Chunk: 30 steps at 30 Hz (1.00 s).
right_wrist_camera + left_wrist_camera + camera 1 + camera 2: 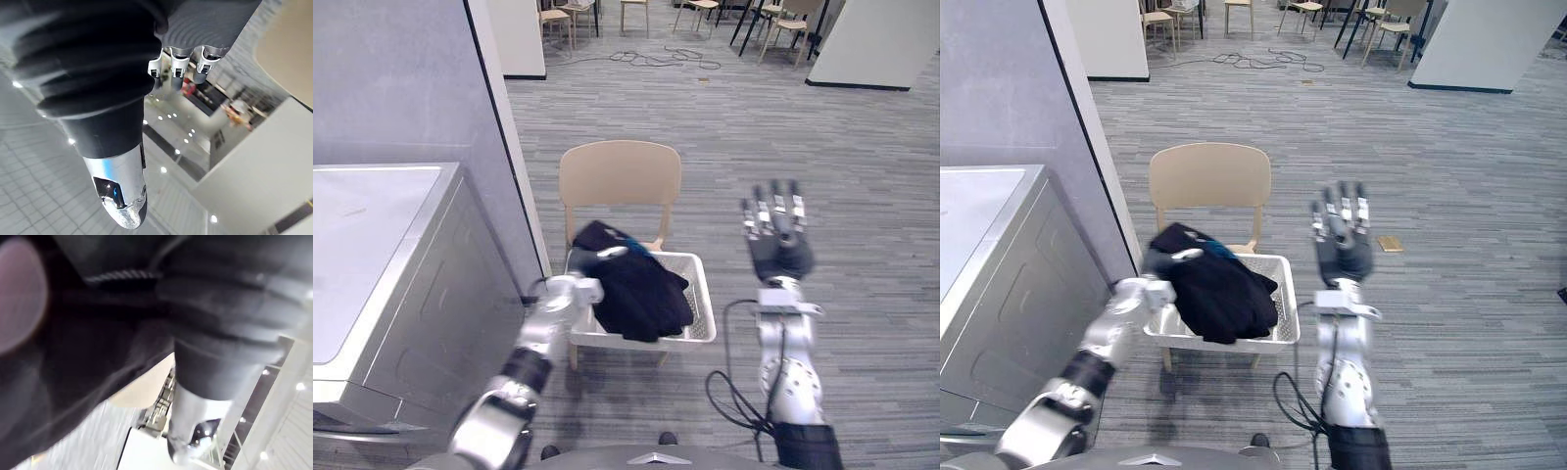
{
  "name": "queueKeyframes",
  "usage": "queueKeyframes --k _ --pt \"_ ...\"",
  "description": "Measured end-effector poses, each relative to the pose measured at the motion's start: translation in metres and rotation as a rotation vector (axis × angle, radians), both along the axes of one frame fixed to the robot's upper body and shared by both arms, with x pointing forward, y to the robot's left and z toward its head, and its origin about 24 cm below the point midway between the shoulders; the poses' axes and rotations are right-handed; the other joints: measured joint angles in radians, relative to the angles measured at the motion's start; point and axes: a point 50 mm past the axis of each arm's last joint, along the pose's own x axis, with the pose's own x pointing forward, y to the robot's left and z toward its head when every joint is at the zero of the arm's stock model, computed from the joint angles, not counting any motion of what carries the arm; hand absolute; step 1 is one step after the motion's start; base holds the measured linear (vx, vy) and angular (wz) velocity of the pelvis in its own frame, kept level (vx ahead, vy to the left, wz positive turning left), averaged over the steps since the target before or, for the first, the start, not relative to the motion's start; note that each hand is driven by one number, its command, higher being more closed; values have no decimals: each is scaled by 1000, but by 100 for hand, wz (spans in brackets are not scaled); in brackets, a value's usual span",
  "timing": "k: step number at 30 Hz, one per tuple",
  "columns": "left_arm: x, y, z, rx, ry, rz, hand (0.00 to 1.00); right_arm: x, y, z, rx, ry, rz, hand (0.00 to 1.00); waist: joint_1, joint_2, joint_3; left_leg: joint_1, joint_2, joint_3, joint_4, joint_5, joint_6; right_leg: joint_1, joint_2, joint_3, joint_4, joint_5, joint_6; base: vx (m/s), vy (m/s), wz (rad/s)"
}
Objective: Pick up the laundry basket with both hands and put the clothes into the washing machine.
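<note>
A white mesh laundry basket [701, 305] sits on the seat of a beige chair [619, 176]. Dark clothes [641, 294] with a bit of blue are piled in it and hang over its front rim. My left hand [586, 261] is at the basket's left rim, against the clothes; dark cloth [98, 342] lies right by it in the left wrist view. My right hand [779, 245] is raised to the right of the basket, apart from it, open with straight fingers [178, 63]. The washing machine [382, 235], grey with a pale top, stands at the left.
A grey wall panel [411, 78] rises behind the washing machine, close to the chair's left side. A small tan object [1392, 243] lies on the grey carpet to the right. Chairs and tables [783, 24] and a cable [656, 59] are far back.
</note>
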Motion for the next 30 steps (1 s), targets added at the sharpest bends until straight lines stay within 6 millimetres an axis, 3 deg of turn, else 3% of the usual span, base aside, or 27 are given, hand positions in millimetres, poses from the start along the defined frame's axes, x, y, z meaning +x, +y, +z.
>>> queueKeyframes --k 7,14,15,26,30 --pt "-42 -14 -8 -122 -6 -84 0 -6 3 8 -24 -30 19 0 22 5 -4 -7 -3 -20 0 1 0 3 -4 -24 1 -13 -9 -6 -2 9" --pt "-51 -14 -18 -133 23 -109 0 -7 2 8 -28 -31 12 0 22 18 -12 -8 -3 -26 0 2 1 5 -4 -30 -1 -13 -8 -1 -2 1" --pt "-51 -14 -18 -132 25 -108 100 -7 2 8 -28 -31 12 0 22 18 -12 -8 -3 -26 0 2 1 6 -4 -30 -1 -13 -8 0 0 0" --pt "-51 -13 -20 -119 39 -87 100 -7 2 7 -23 -28 10 0 20 17 -15 -6 -3 -28 0 7 2 8 -4 -31 0 -13 -8 0 0 0" --pt "-50 -14 -19 -147 41 -79 100 -5 0 -2 -9 12 -1 0 19 13 -34 -5 -3 -28 0 8 2 8 -4 -31 1 -12 -9 0 0 0"
